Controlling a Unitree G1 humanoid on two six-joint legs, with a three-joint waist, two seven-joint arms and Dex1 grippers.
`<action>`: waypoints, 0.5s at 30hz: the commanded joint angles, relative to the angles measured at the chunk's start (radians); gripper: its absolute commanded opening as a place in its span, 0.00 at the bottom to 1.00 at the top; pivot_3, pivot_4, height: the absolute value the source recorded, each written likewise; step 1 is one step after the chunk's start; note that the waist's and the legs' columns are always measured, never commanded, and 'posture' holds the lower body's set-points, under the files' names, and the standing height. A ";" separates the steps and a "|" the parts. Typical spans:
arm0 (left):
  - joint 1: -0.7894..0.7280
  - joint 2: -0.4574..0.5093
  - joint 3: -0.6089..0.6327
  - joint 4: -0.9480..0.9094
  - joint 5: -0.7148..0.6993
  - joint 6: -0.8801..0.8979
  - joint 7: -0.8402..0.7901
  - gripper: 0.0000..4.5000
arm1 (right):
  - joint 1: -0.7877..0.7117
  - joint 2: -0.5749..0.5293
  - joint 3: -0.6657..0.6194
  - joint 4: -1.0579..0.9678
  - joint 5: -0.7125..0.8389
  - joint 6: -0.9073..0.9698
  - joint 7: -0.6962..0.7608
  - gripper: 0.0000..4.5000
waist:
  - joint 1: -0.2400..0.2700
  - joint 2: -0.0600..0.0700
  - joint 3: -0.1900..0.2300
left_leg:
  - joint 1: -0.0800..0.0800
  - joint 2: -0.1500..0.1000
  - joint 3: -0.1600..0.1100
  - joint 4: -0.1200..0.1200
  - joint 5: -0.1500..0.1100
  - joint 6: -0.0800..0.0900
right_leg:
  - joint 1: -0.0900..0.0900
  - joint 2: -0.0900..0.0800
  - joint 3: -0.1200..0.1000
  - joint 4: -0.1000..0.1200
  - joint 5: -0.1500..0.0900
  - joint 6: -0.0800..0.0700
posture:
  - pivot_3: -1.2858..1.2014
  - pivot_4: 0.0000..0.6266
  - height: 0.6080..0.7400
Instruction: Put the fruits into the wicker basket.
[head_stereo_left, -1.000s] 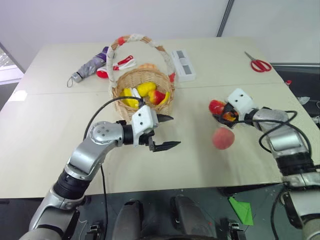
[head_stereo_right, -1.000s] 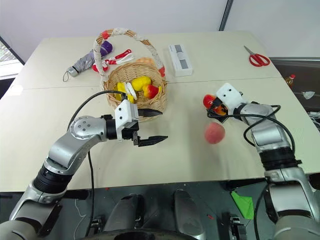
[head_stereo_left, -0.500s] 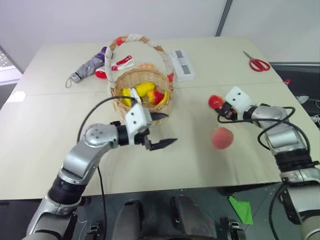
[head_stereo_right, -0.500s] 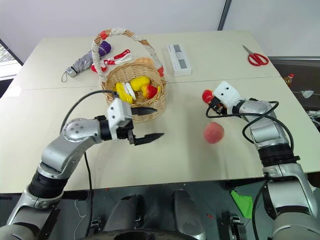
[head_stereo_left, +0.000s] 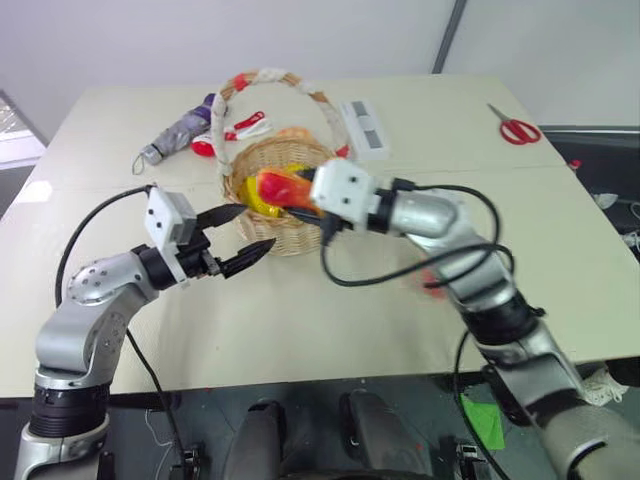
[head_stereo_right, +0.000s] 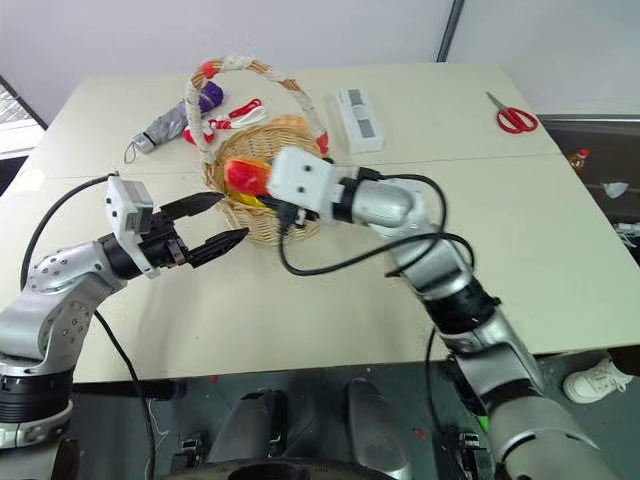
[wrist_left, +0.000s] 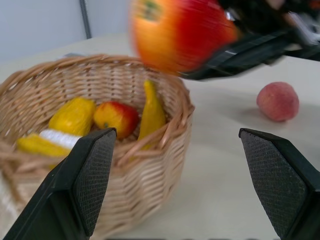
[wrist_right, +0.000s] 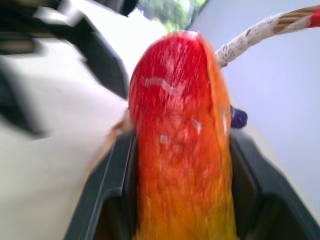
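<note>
- Right gripper (head_stereo_left: 283, 190) jaws clamp the mango (wrist_right: 182, 145) above the wicker basket (head_stereo_left: 283, 232).
- Left gripper (head_stereo_left: 242, 240) jaws gape, empty, beside the basket.
- Peach (wrist_left: 278, 101) lies on the table (head_stereo_left: 300, 320).

Bright, even light; we are seeing motion blur.
The mango (wrist_right: 182, 145) is smearing in the left wrist view, the table (head_stereo_left: 560, 230) is glowing softly, and shadows are staying faint.

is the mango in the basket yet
Not yet. The right gripper holds the mango above the basket, over its opening.
</note>
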 joint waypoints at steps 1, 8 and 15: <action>0.020 0.007 0.004 -0.055 -0.004 -0.013 0.015 0.94 | -0.080 0.049 0.003 0.158 -0.062 -0.052 -0.062 0.42 | 0.002 0.000 0.000 | -0.001 -0.001 0.000 0.000 0.000 0.000 | 0.000 -0.001 0.000 0.000 0.000 0.000 | 0.52 0.24 1.00; 0.047 -0.024 -0.031 -0.115 -0.012 -0.005 0.070 0.94 | -0.133 0.090 -0.033 0.263 -0.067 -0.129 -0.069 0.91 | -0.003 0.000 0.000 | -0.001 -0.003 0.000 -0.001 0.000 0.000 | 0.000 -0.004 0.000 0.000 0.000 0.000 | 0.52 0.24 1.00; 0.017 -0.036 -0.081 -0.112 -0.011 -0.010 0.074 0.94 | 0.033 -0.002 -0.217 -0.128 0.172 0.024 0.057 0.91 | 0.001 0.000 0.000 | -0.001 -0.001 -0.001 -0.002 0.000 0.000 | -0.001 -0.002 -0.001 0.000 0.000 0.000 | 0.52 0.24 1.00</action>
